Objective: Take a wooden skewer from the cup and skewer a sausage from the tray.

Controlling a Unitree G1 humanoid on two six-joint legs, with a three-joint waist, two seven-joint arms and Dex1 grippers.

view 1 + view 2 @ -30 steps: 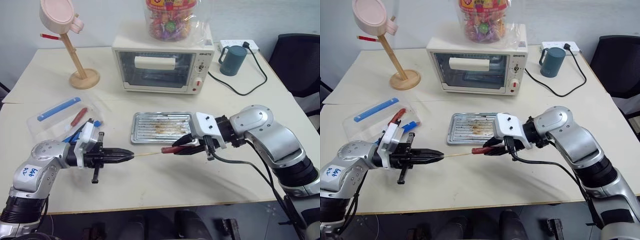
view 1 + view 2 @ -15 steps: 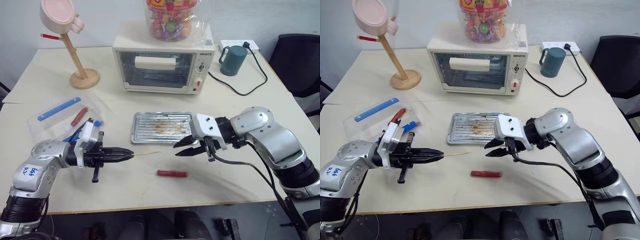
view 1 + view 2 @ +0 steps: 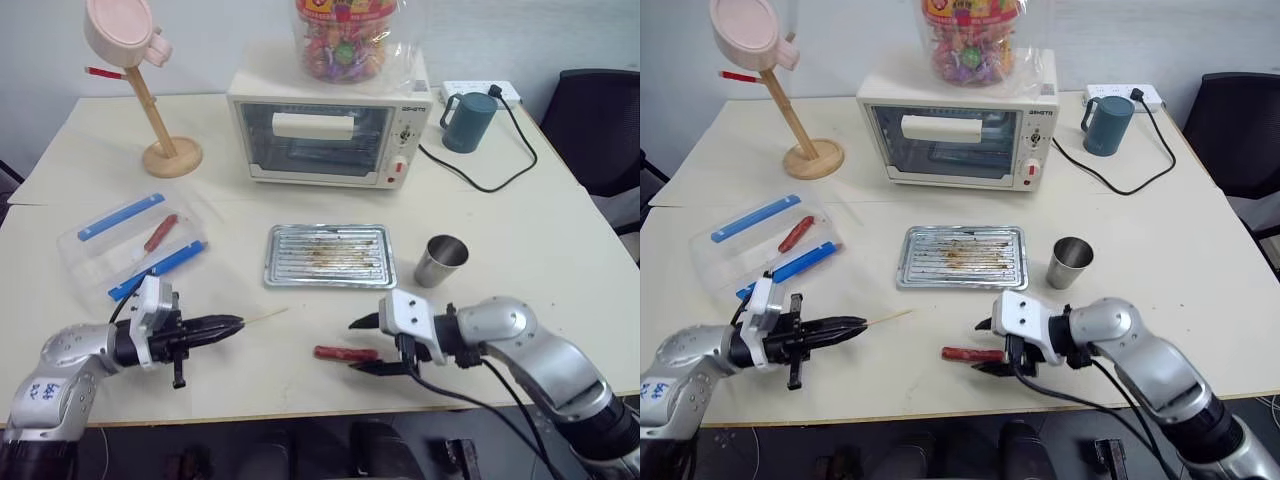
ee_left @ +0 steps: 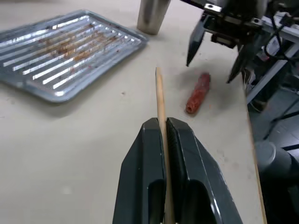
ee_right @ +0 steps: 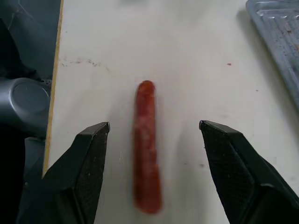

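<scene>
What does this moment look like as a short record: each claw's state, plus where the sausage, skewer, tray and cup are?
left claw: shut on the wooden skewer, which points toward the sausage
right claw: open, fingers either side of the sausage, not gripping it
sausage: lying on the table near its front edge, off the skewer
tray: no sausage in it, brown residue on its ribs
cup: upright, just right of the tray
task state: sausage not skewered
</scene>
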